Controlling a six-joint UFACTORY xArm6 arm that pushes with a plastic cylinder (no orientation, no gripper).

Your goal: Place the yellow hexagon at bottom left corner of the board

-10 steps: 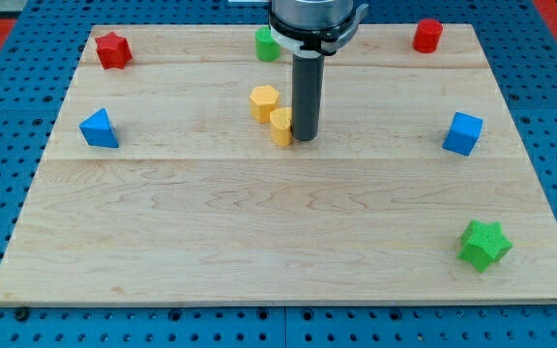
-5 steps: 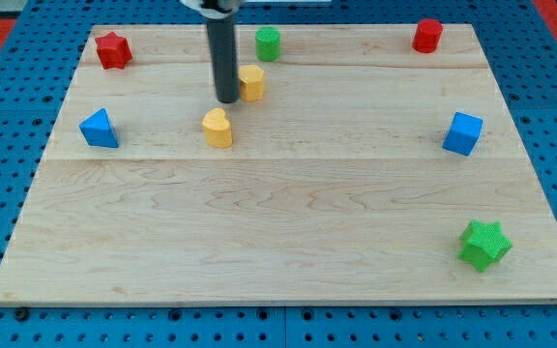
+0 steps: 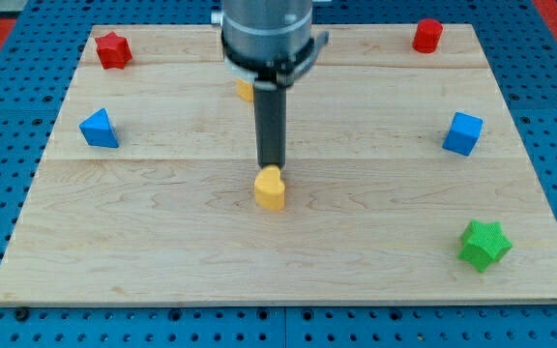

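The yellow hexagon (image 3: 244,91) shows only as a sliver near the view's top centre, mostly hidden behind the arm's body. A second yellow block (image 3: 271,188), rounded with a pointed top, sits near the middle of the wooden board (image 3: 143,242). My tip (image 3: 272,164) is just above that second yellow block in the view, touching or almost touching its top edge. The tip is well below the hexagon.
A red star (image 3: 113,49) lies at the top left and a red cylinder (image 3: 427,36) at the top right. A blue triangle (image 3: 99,129) is at the left, a blue cube (image 3: 463,132) at the right, a green star (image 3: 483,245) at the bottom right.
The rounded yellow block has moved right and down to the board's middle. My tip moved from beside the hexagon to just above that block. The arm now hides the green cylinder.
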